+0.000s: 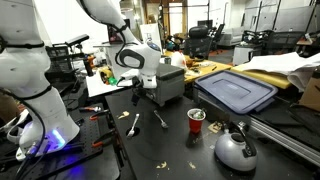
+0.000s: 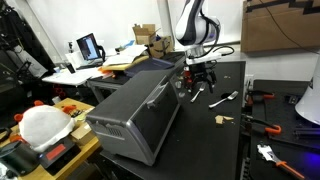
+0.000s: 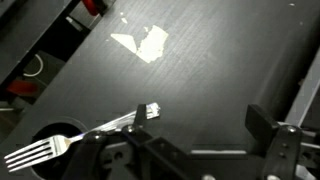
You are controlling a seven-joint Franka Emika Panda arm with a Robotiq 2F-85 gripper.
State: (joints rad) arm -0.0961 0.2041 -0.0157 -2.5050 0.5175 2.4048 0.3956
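Observation:
My gripper (image 3: 200, 122) is open and hangs low over the black tabletop (image 3: 215, 60), with nothing between its fingers. A silver fork (image 3: 45, 150) lies flat at the lower left of the wrist view. Its tines point away to the left, and its handle end lies right beside my left finger (image 3: 140, 113). In both exterior views the gripper (image 1: 140, 90) (image 2: 198, 78) hovers just above the table next to a grey metal box (image 1: 166, 82) (image 2: 140, 115). Two utensils (image 1: 133, 123) (image 2: 222, 99) lie on the table close below it.
A red cup (image 1: 196, 121) and a grey kettle (image 1: 235, 149) stand toward the table's front. A blue bin lid (image 1: 236, 90) lies behind them. A pale paper scrap (image 3: 145, 42) lies on the tabletop ahead of the gripper. Red-handled tools (image 2: 262, 97) lie near the table edge.

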